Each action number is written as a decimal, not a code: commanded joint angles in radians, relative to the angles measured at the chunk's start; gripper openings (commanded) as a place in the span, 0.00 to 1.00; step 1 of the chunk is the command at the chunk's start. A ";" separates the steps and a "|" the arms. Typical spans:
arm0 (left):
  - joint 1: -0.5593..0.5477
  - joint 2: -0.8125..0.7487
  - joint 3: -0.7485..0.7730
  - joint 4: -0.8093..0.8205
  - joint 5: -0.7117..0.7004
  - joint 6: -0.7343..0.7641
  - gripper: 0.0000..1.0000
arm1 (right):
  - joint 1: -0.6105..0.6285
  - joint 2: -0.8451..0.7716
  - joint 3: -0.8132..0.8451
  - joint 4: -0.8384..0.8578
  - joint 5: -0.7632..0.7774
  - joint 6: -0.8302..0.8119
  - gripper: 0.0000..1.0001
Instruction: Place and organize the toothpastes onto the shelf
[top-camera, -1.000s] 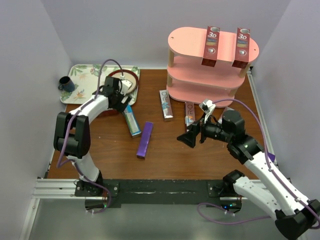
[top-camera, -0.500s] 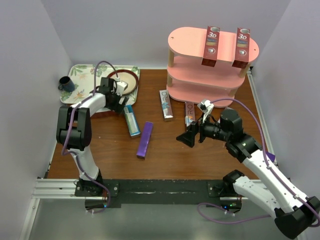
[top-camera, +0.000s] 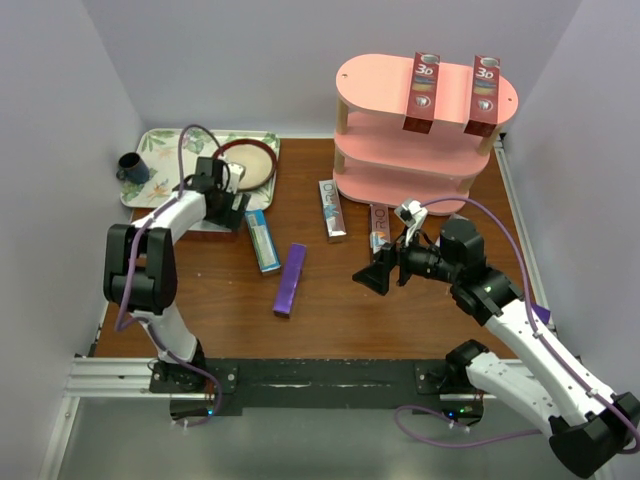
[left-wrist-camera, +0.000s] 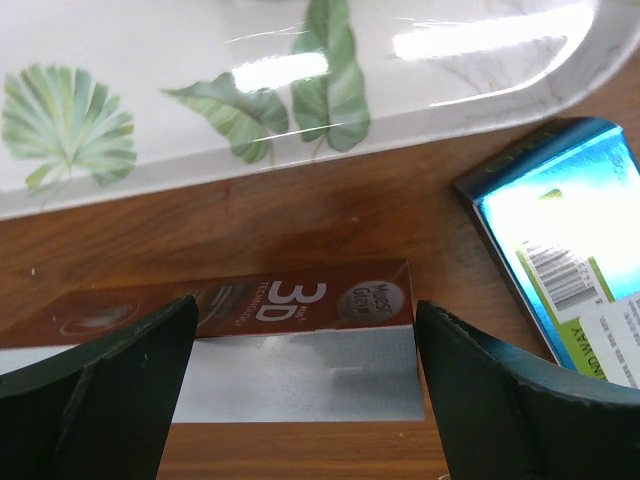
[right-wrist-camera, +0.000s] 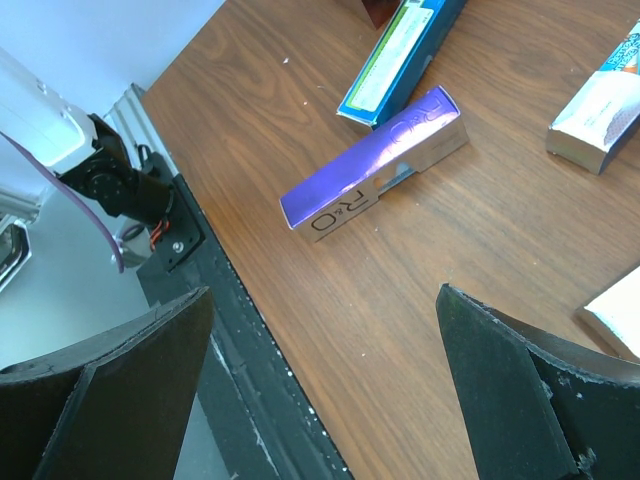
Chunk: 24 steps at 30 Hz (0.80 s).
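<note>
A: Where are we?
B: Reaching for the red carton (left-wrist-camera: 250, 305), lying on the table (left-wrist-camera: 300, 215) beside the tray (left-wrist-camera: 150, 60). Our left gripper (left-wrist-camera: 305, 335) straddles it, wide open, holding nothing.
A: Next?
B: We lower, close, carry it to the shelf (top-camera: 380, 85). Right gripper (right-wrist-camera: 318, 300) gapes empty too.

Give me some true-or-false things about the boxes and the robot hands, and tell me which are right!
1. Two red cartons sit on the shelf's top board. True.
2. The purple carton is on the shelf. False: it lies on the table.
3. The right gripper holds a carton. False: it is open and empty.
4. A red carton lies between the left gripper's open fingers. True.
</note>
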 joint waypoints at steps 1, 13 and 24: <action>0.004 -0.053 0.016 -0.026 -0.125 -0.180 0.96 | 0.007 -0.003 -0.009 0.026 -0.025 -0.009 0.98; -0.077 -0.115 0.060 -0.182 -0.462 -0.741 1.00 | 0.005 -0.011 -0.013 0.018 -0.013 -0.014 0.98; 0.004 -0.150 -0.004 -0.181 -0.555 -0.886 1.00 | 0.014 -0.026 -0.025 0.021 -0.002 -0.023 0.98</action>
